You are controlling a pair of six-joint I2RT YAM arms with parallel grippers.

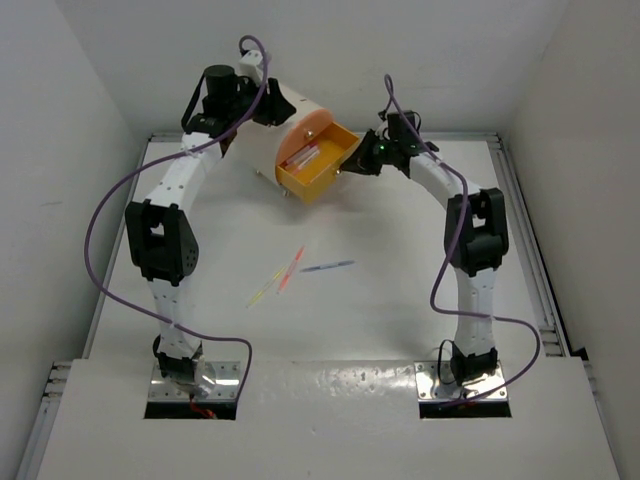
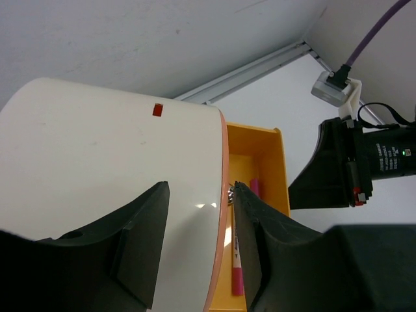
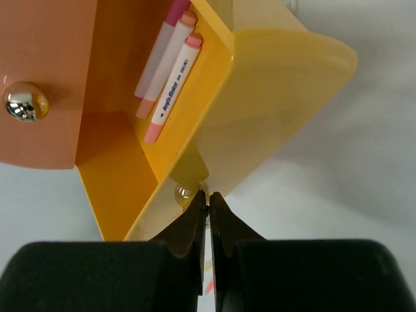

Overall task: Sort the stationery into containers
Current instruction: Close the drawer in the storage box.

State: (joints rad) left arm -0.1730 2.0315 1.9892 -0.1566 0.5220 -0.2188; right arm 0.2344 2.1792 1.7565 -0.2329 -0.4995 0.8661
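Note:
A cream-white round cabinet (image 1: 275, 135) stands at the back of the table. Its yellow-orange drawer (image 1: 312, 170) is pulled out and holds pink-capped white pens (image 3: 172, 78); one pink pen (image 2: 236, 273) shows in the left wrist view. The pink-peach drawer (image 3: 58, 71) above it is pushed in. My right gripper (image 3: 208, 194) is shut at the yellow drawer's front, and the drawer's small metal knob (image 3: 184, 193) sits just left of its tips. My left gripper (image 2: 200, 188) hangs half open over the cabinet's front rim. Yellow (image 1: 265, 288), pink (image 1: 291, 268) and blue (image 1: 327, 267) pens lie on the table.
White walls close in the table at the back and both sides. Purple cables (image 1: 110, 210) loop off both arms. The right arm's wrist (image 2: 364, 162) stands close beside the open drawer.

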